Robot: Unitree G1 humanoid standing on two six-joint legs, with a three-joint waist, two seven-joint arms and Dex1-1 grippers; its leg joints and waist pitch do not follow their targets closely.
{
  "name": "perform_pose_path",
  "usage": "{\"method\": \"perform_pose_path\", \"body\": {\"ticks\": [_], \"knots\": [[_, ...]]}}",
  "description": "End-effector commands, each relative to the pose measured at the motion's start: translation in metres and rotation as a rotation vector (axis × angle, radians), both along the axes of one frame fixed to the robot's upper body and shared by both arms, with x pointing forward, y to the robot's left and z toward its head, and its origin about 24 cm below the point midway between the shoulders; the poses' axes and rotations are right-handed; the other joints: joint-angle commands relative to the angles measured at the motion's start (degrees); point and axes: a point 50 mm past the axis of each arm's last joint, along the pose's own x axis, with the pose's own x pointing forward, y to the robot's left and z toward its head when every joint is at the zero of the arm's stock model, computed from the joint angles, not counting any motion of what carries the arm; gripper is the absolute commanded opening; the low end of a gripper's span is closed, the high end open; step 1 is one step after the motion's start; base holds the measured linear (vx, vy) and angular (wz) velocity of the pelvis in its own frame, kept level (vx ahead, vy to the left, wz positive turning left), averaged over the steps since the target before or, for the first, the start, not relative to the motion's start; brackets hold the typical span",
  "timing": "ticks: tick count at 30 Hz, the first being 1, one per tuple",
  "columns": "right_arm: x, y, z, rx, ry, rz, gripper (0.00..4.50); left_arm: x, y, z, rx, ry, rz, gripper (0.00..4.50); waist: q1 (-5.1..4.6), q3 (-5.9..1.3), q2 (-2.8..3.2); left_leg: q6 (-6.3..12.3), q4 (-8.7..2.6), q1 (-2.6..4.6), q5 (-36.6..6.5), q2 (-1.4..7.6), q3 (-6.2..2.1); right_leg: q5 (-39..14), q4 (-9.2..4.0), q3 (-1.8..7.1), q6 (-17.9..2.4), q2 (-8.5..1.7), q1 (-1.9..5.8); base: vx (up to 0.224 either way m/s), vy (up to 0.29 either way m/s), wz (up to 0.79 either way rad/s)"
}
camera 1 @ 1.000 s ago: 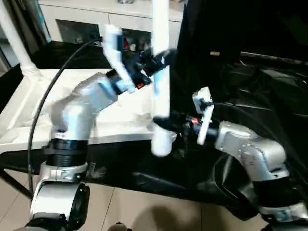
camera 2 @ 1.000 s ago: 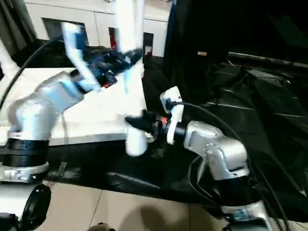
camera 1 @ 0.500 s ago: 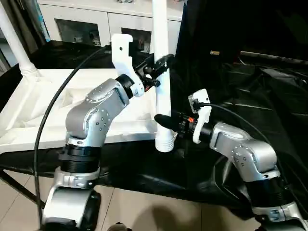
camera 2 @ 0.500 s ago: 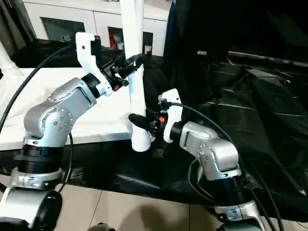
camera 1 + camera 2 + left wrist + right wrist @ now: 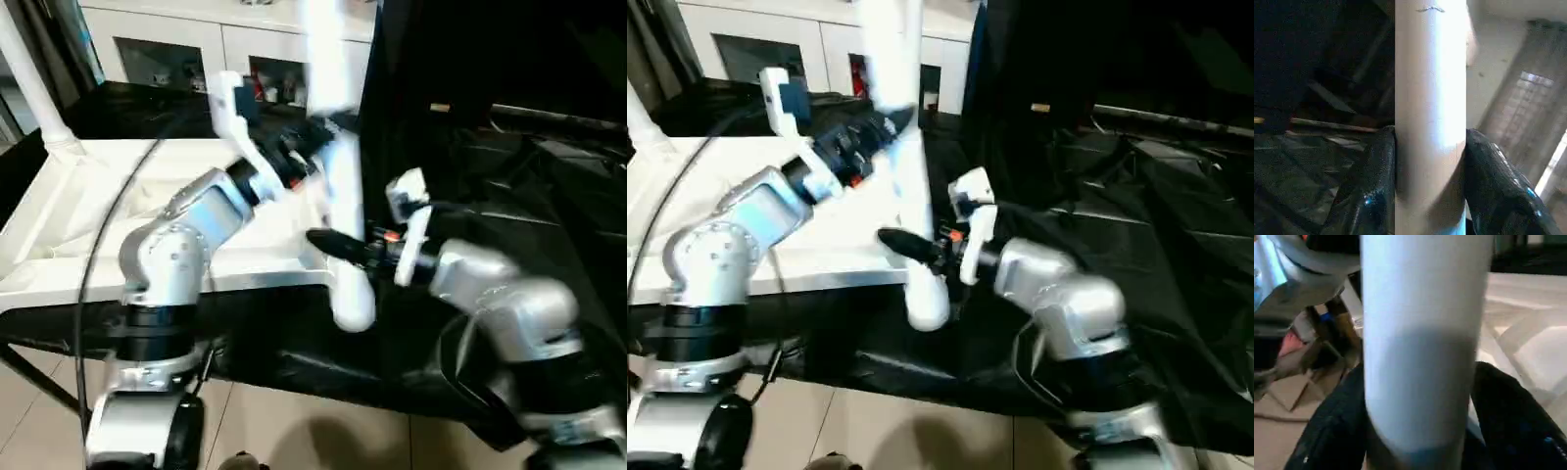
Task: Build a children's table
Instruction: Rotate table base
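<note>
Leg swung off vertical, foot end drifting right.
My left gripper (image 5: 312, 149) jaws pinched the table leg (image 5: 341, 206); right gripper (image 5: 338, 247) jaws loosened around it, tabletop (image 5: 59, 206) socket not reached.

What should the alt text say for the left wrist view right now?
A long white tapered tube leg stands between the left gripper's two glossy black fingers, which press against both of its sides. Behind it lie crumpled black sheeting on one side and a pale wall and a greyish curtain on the other.
</note>
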Motion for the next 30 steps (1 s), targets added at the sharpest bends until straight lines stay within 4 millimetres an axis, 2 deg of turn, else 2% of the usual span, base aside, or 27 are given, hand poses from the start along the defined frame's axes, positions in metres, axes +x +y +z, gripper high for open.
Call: {"method": "perform_pose_path", "body": {"ticks": [1, 2, 3, 4, 6, 8, 9, 12, 13, 14, 15, 16, 17, 18, 20, 21, 22, 23, 24, 25, 27, 28, 30], "knots": [[-0.004, -0.007, 0.007, 0.0, 0.007, 0.078, 3.3, -0.012, -0.006, 0.023, -0.053, -0.094, -0.165, 1.71, -0.04, -4.14, -0.16, -2.16, -4.89, 1.17, -9.24, 4.58, -1.82, -8.6, -3.62, 4.14, -10.77, -5.34, 2.89, 0.0, 0.0, 0.0], [-0.005, -0.007, 0.007, -0.002, 0.008, 0.083, 3.31, -0.012, -0.006, 0.025, -0.059, -0.098, -0.175, 1.71, 0.07, -4.2, -0.04, -2.12, -4.82, 1.29, -9.35, 4.57, -1.73, -9.28, -3.65, 4.14, -10.85, -5.4, 2.88, 0.0, 0.0, 0.0], [-0.007, -0.011, 0.008, -0.008, 0.037, 0.138, 3.01, -0.016, -0.005, 0.031, -0.089, -0.127, -0.236, 1.71, 0.11, -4.11, -0.02, -2.14, -4.78, 1.25, -9.53, 4.64, -1.75, -9.91, -3.68, 4.18, -10.86, -5.36, 2.78, 0.0, 0.0, 0.0], [-0.01, -0.013, 0.007, -0.01, 0.053, 0.172, 2.97, -0.017, -0.003, 0.035, -0.116, -0.134, -0.256, 1.71, 0.19, -4.09, 0.32, -2.09, -4.81, 1.39, -10.06, 4.66, -1.81, -10.89, -3.85, 4.15, -10.72, -5.26, 2.76, 0.0, 0.0, 0.0], [-0.012, -0.015, 0.007, -0.018, 0.08, 0.204, 2.93, -0.018, 0.0, 0.04, -0.151, -0.147, -0.28, 1.7, 0.13, -4.02, 0.07, -2.1, -4.84, 1.22, -10.16, 4.73, -1.9, -10.61, -3.77, 4.15, -10.76, -5.23, 2.85, 0.0, 0.0, 0.0], [-0.013, -0.016, 0.005, -0.028, 0.091, 0.208, 2.76, -0.018, 0.001, 0.042, -0.174, -0.149, -0.295, 1.7, 0.13, -4.1, 0.1, -2.1, -4.81, 1.33, -9.84, 4.77, -1.9, -10.6, -3.78, 4.14, -10.96, -5.32, 2.73, 0.0, 0.0, 0.0], [-0.014, -0.017, 0.004, -0.034, 0.099, 0.21, 2.54, -0.019, 0.002, 0.043, -0.186, -0.15, -0.306, 1.7, 0.13, -4.13, 0.06, -2.22, -4.75, 1.27, -9.6, 4.74, -1.91, -10.4, -3.75, 4.09, -11.14, -5.31, 2.78, 0.0, 0.0, 0.0], [-0.016, -0.015, -0.001, -0.058, 0.114, 0.214, 2.47, -0.019, 0.003, 0.043, -0.195, -0.153, -0.313, 1.7, 0.08, -4.19, -0.16, -2.31, -4.72, 1.23, -8.85, 4.76, -1.91, -10.19, -3.67, 4.12, -11.0, -5.3, 2.81, 0.0, 0.0, 0.0], [-0.017, -0.015, -0.002, -0.062, 0.116, 0.216, 2.32, -0.019, 0.003, 0.043, -0.194, -0.153, -0.314, 1.7, 0.07, -4.22, -0.12, -2.19, -4.71, 1.25, -8.39, 4.76, -1.88, -9.77, -3.61, 4.13, -10.89, -5.24, 2.75, 0.0, 0.0, 0.0], [-0.017, -0.013, -0.003, -0.063, 0.119, 0.216, 2.2, -0.02, 0.004, 0.042, -0.194, -0.153, -0.315, 1.7, 0.0, -4.23, -0.56, -2.1, -4.69, 1.31, -8.19, 4.75, -1.8, -9.72, -3.68, 4.14, -10.92, -5.22, 2.73, 0.0, 0.0, 0.0], [-0.017, -0.012, -0.003, -0.061, 0.12, 0.216, 2.13, -0.02, 0.005, 0.042, -0.193, -0.152, -0.316, 1.7, 0.13, -4.23, -0.3, -2.04, -4.66, 1.21, -7.74, 4.72, -1.83, -9.64, -3.58, 4.13, -11.02, -5.32, 2.78, 0.0, 0.0, 0.0], [-0.017, -0.01, -0.002, -0.058, 0.119, 0.215, 2.1, -0.02, 0.006, 0.042, -0.192, -0.153, -0.318, 1.7, 0.02, -4.19, -0.75, -1.93, -4.69, 1.23, -7.7, 4.73, -1.77, -9.76, -3.61, 4.12, -10.88, -5.22, 2.74, 0.0, 0.0, 0.0], [-0.016, -0.009, -0.002, -0.055, 0.117, 0.215, 2.07, -0.02, 0.006, 0.041, -0.194, -0.152, -0.319, 1.7, 0.1, -4.22, -0.59, -1.89, -4.68, 1.18, -7.57, 4.71, -1.81, -9.81, -3.49, 4.11, -10.96, -5.31, 2.78, 0.0, 0.0, 0.0], [-0.015, -0.008, -0.002, -0.053, 0.115, 0.213, 2.04, -0.02, 0.006, 0.041, -0.197, -0.151, -0.322, 1.7, 0.13, -4.2, -0.17, -2.08, -4.71, 1.22, -7.84, 4.75, -1.84, -10.22, -3.66, 4.1, -10.94, -5.35, 2.66, 0.0, 0.0, 0.0], [-0.014, -0.007, -0.002, -0.051, 0.112, 0.206, 2.01, -0.02, 0.006, 0.04, -0.199, -0.148, -0.321, 1.7, 0.15, -4.22, -0.24, -2.45, -4.74, 1.28, -8.41, 4.77, -1.86, -10.33, -3.63, 4.08, -10.9, -5.3, 2.68, 0.0, 0.0, 0.0], [-0.012, -0.005, -0.003, -0.051, 0.105, 0.182, 2.0, -0.019, 0.005, 0.04, -0.197, -0.14, -0.302, 1.7, 0.13, -4.23, 0.0, -2.72, -4.79, 1.24, -8.54, 4.78, -1.89, -9.85, -3.58, 4.1, -10.9, -5.27, 2.65, 0.0, 0.0, 0.0], [-0.009, -0.003, -0.002, -0.051, 0.094, 0.148, 2.0, -0.01, 0.004, 0.038, -0.186, -0.103, -0.219, 1.7, -0.04, -4.24, -0.81, -2.79, -4.82, 1.15, -8.26, 4.85, -1.84, -9.04, -3.54, 4.12, -11.06, -5.29, 2.72, 0.0, 0.0, 0.0], [-0.009, -0.003, -0.002, -0.051, 0.093, 0.142, 2.0, -0.009, 0.004, 0.037, -0.184, -0.096, -0.204, 1.7, 0.06, -4.2, -0.57, -2.82, -4.76, 1.13, -8.25, 4.72, -1.92, -9.26, -3.43, 4.08, -11.17, -5.35, 2.67, 0.0, 0.0, 0.0], [-0.007, -0.001, -0.002, -0.052, 0.083, 0.112, 1.98, 0.0, 0.003, 0.035, -0.172, -0.058, -0.123, 2.26, 0.09, -4.19, -0.41, -2.85, -4.79, 1.26, -8.63, 4.76, -1.83, -10.25, -3.7, 4.13, -10.89, -5.41, 2.63, 0.0, 0.0, 0.0], [-0.006, 0.0, -0.001, -0.049, 0.073, 0.096, 1.98, 0.005, 0.003, 0.031, -0.139, -0.045, -0.051, 2.26, 0.23, -4.2, 0.26, -3.35, -4.76, 1.39, -9.2, 4.78, -1.98, -10.82, -3.7, 4.13, -10.46, -5.38, 2.5, 0.0, 0.0, 0.0], [-0.005, 0.002, -0.001, -0.048, 0.059, 0.075, 1.95, 0.01, 0.003, 0.025, -0.071, -0.043, 0.054, 2.4, 0.14, -4.23, -0.14, -3.66, -4.92, 1.39, -9.46, 4.93, -2.02, -10.98, -3.93, 4.16, -9.81, -5.43, 2.62, 0.0, 0.0, 0.0], [-0.004, 0.002, -0.001, -0.048, 0.058, 0.073, 1.94, 0.01, 0.003, 0.025, -0.065, -0.041, 0.062, 2.4, 0.13, -4.32, -0.23, -4.06, -5.01, 1.37, -8.95, 4.89, -2.11, -10.1, -3.76, 4.15, -8.57, -5.32, 2.77, 0.0, 0.0, 0.0], [-0.003, 0.006, -0.001, -0.053, 0.041, 0.038, 1.93, 0.014, 0.0, 0.016, 0.023, -0.02, 0.169, 2.4, 0.05, -4.36, -0.12, -4.06, -5.02, 1.23, -8.07, 4.94, -2.18, -8.52, -3.57, 4.19, -8.36, -5.29, 2.78, 0.0, 0.0, 0.0]]}}
